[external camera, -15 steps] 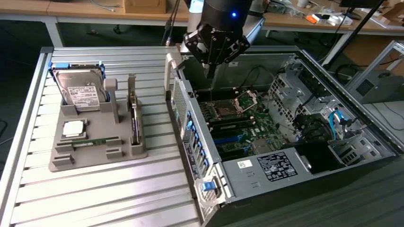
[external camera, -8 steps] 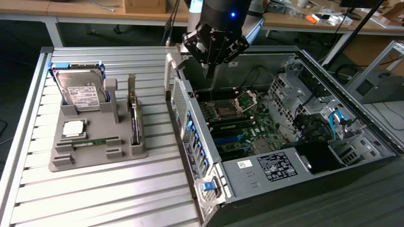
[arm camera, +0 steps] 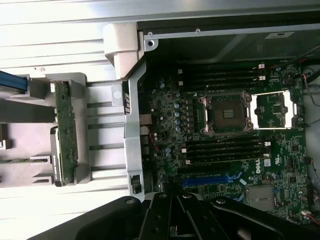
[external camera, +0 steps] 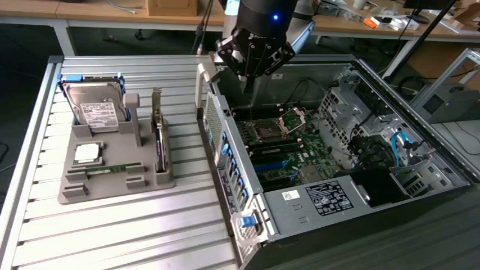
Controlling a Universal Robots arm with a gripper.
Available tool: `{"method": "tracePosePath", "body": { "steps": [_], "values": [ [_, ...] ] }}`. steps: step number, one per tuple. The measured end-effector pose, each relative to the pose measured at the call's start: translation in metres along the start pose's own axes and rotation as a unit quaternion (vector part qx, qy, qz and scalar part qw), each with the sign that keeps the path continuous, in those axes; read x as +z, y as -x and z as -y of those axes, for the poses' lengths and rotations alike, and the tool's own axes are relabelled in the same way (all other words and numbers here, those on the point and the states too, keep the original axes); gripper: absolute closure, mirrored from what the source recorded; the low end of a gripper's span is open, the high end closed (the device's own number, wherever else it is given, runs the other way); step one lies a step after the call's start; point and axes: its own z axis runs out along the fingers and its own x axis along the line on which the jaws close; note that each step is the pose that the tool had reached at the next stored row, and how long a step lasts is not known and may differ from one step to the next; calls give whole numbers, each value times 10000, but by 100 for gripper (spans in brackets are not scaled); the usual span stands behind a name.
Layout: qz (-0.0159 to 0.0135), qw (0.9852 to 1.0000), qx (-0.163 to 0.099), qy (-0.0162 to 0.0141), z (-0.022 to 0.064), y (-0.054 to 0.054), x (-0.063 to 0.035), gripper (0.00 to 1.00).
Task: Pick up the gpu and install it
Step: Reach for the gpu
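Hovering over the computer case, pincer pressed together and empty — gpu not yet picked up, needing a spread pincer first.

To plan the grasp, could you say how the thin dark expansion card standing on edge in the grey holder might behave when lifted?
The thin dark expansion card looks like a rigid board, so it should probably stay stiff. Being so thin, it is likely light, yet it could tip once freed from the grey moulded holder. Its exposed components suggest fragility.
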Motion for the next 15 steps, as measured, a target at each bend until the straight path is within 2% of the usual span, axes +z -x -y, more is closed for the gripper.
{"method": "tracePosePath", "body": {
  "steps": [15],
  "values": [
    [0, 10000, 0, 0, 3, -35, -1, 89]
  ]
}}
